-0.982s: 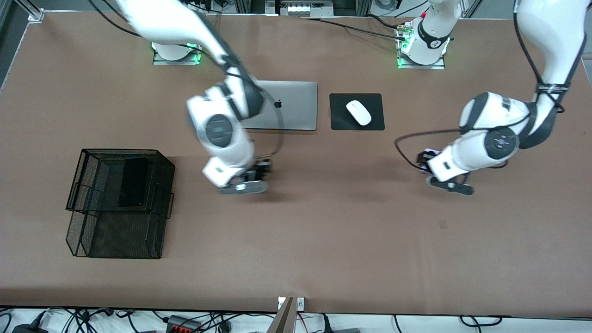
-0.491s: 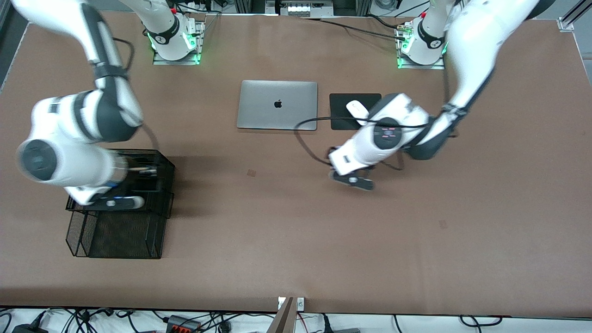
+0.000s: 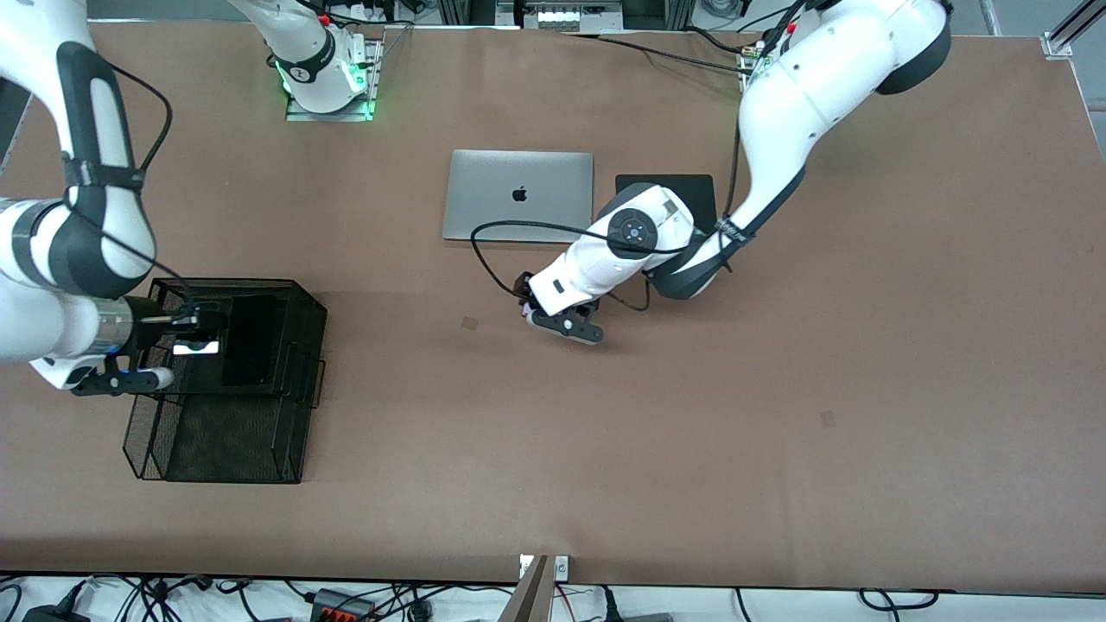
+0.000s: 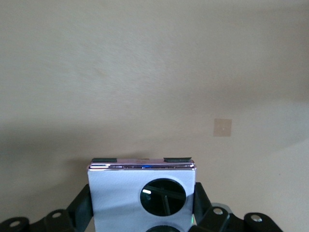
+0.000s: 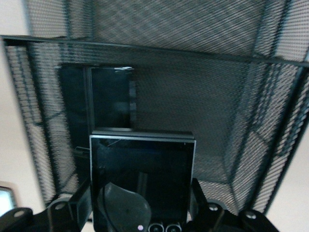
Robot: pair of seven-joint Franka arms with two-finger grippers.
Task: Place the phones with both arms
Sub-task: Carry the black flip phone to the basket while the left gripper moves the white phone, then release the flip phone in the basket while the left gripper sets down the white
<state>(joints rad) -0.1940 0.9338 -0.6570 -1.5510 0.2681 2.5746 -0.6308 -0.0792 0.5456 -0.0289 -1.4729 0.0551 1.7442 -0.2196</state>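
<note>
Long black slab phone [image 3: 249, 340] lying in the upper tier of the black mesh tray [image 3: 302, 380], squarish black flip phone [image 5: 143, 181] clamped in the right gripper [image 3: 192, 333] over that tier, lilac-white flip phone [image 4: 141, 195] clamped in the left gripper [image 3: 527, 304] over bare table [image 3: 691, 415] near the silver laptop [image 3: 518, 196]

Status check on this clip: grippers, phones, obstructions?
Right gripper shut on black flip phone, over mesh tray; black slab phone already inside. Left gripper shut on lilac-white flip phone, over bare table. No obstruction seen.

Only an Apple logo shows, on the silver laptop [image 3: 518, 196].
</note>
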